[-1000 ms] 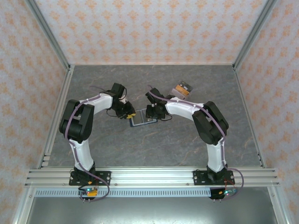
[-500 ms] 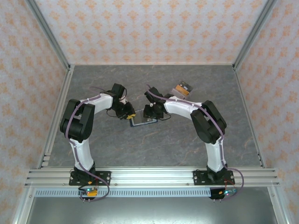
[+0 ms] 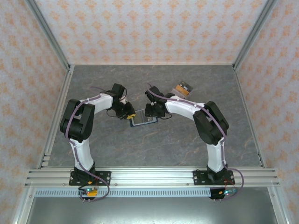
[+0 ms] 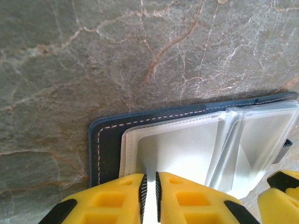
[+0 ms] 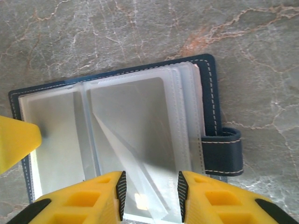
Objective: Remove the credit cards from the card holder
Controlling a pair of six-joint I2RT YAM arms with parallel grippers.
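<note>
The navy card holder (image 3: 144, 119) lies open and flat on the grey table, its clear sleeves facing up. In the left wrist view my left gripper (image 4: 149, 181) has its yellow fingers almost together, and they rest on the left-hand sleeve beside the navy cover (image 4: 106, 144). One of its fingertips (image 5: 16, 140) shows at the holder's left edge. My right gripper (image 5: 150, 189) is open over the right-hand sleeves (image 5: 140, 121), where one clear page is creased diagonally. I see no card in these sleeves. The closure tab (image 5: 224, 150) sticks out to the right. Loose credit cards (image 3: 182, 89) lie fanned behind the right arm.
The marbled grey table (image 3: 140, 154) has bare room in front of the holder and on both sides. Aluminium frame posts and patterned walls close off the left, right and back. Both arms bend inward and meet at the holder in mid-table.
My right gripper has shifted slightly over the holder and back. The left gripper and the holder have stayed where they were.
</note>
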